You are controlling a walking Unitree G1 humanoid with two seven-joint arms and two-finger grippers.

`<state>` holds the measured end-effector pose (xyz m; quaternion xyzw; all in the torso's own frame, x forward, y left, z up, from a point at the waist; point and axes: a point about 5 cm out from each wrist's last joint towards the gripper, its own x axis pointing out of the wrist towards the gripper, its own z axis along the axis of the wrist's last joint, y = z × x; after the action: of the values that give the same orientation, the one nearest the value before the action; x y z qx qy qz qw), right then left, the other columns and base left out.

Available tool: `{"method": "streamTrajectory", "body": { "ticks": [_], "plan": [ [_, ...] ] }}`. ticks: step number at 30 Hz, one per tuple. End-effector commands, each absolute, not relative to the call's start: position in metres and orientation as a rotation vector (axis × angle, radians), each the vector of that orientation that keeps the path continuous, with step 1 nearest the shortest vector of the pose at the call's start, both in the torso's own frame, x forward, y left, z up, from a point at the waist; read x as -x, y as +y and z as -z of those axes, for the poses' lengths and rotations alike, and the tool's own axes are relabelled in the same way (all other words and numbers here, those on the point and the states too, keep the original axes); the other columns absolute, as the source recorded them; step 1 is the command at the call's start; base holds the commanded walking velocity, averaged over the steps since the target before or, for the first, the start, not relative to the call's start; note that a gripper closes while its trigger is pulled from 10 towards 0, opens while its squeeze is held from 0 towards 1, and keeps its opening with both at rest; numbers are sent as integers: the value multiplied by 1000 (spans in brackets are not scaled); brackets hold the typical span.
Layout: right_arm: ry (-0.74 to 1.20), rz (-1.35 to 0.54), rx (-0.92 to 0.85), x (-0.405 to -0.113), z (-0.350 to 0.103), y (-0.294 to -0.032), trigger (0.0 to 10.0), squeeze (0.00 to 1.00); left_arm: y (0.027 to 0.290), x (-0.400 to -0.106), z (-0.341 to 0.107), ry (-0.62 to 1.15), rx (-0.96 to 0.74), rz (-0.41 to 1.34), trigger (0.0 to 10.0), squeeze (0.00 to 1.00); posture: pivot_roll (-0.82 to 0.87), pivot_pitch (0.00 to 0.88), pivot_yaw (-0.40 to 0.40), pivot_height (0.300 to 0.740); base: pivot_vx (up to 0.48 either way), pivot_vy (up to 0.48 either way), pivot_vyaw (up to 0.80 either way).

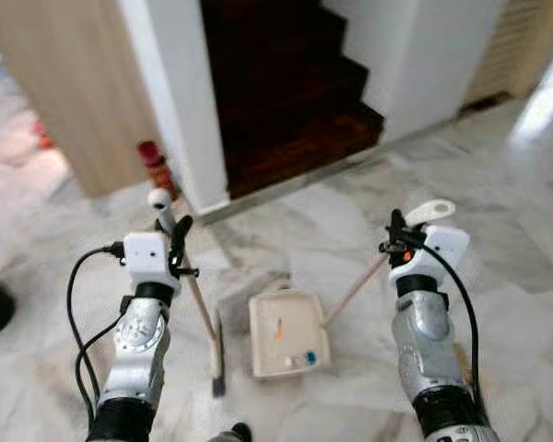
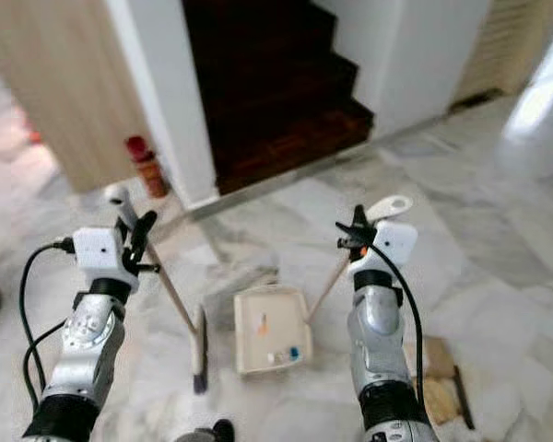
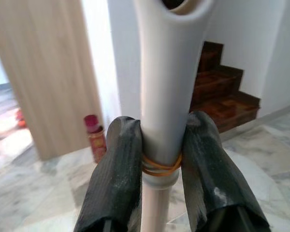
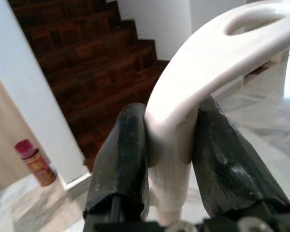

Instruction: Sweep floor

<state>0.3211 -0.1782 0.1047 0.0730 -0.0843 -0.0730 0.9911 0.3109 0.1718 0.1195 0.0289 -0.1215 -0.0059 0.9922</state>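
Broom [image 1: 205, 318] stands tilted on the marble floor [image 1: 350, 221], bristle head down just left of the dustpan [image 1: 288, 333]. Left gripper [image 3: 162, 159] clamps the broom's white handle top, fingers [image 3: 118, 174] pressed on both sides. Right gripper [image 4: 169, 145] grasps the dustpan's white handle end [image 1: 430, 211]. Dustpan lies flat between the arms, small bits inside. Dark stairs [image 1: 286, 101] ahead; red bottle [image 1: 155, 164] near the white wall.

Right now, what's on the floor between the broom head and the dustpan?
Nothing: between the broom head and the dustpan, the left eye view shows bare marble floor.
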Motion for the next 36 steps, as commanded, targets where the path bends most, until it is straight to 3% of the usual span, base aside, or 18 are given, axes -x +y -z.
{"method": "streamTrajectory", "body": {
  "ticks": [1,10,17,36],
  "plan": [
    [-236,126,-142,-326,-120,-175,10000,0,174,-312,-129,-283,-66,4,10000,0,-31,67,-18,740,0,0,794],
    [-233,125,-145,-326,-119,-174,10000,0,174,-311,-128,-280,-64,8,10000,0,-30,57,-15,740,0,0,794],
    [-222,125,-167,-327,-118,-174,10000,0,174,-311,-127,-270,-54,5,10000,0,-30,57,-15,740,0,0,0],
    [-209,137,-184,-326,-116,-177,10000,0,175,-311,-126,-264,-45,-3,10000,0,-26,73,-18,740,0,328,0]
  ]
}}
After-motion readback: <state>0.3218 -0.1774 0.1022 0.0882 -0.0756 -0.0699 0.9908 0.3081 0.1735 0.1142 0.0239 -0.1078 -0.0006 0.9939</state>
